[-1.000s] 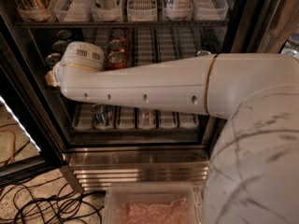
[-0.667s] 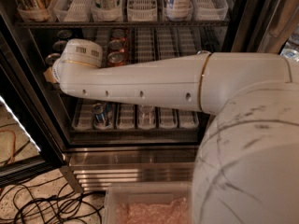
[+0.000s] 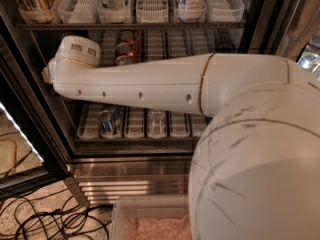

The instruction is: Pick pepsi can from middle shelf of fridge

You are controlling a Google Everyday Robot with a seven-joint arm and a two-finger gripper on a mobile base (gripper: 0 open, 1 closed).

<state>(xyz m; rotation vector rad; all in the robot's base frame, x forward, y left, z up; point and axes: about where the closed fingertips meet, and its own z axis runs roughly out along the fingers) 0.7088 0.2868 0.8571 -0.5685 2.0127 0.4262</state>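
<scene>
My arm reaches from the right into the open fridge [image 3: 150, 166]. Its white wrist [image 3: 79, 54] lies over the left end of the middle shelf [image 3: 155, 46], a dark rack with white slotted lanes. The gripper [image 3: 46, 75] is almost wholly hidden behind the wrist, at the shelf's far left by the door frame. Three reddish-brown cans [image 3: 124, 49] stand in a lane just right of the wrist. No dark blue pepsi can shows on this shelf; the wrist and forearm cover its left lanes.
The top rack [image 3: 130, 24] holds bottles in white lanes. On the bottom rack stand a blue can [image 3: 106, 122] and a clear container [image 3: 156, 120]. The glass door [image 3: 20, 134] hangs open at left. Cables [image 3: 55, 219] lie on the floor. A pale bin [image 3: 150, 219] sits below.
The wrist has shifted a little up and to the left, further over the middle shelf's left end. The arm's shoulder now fills more of the right side.
</scene>
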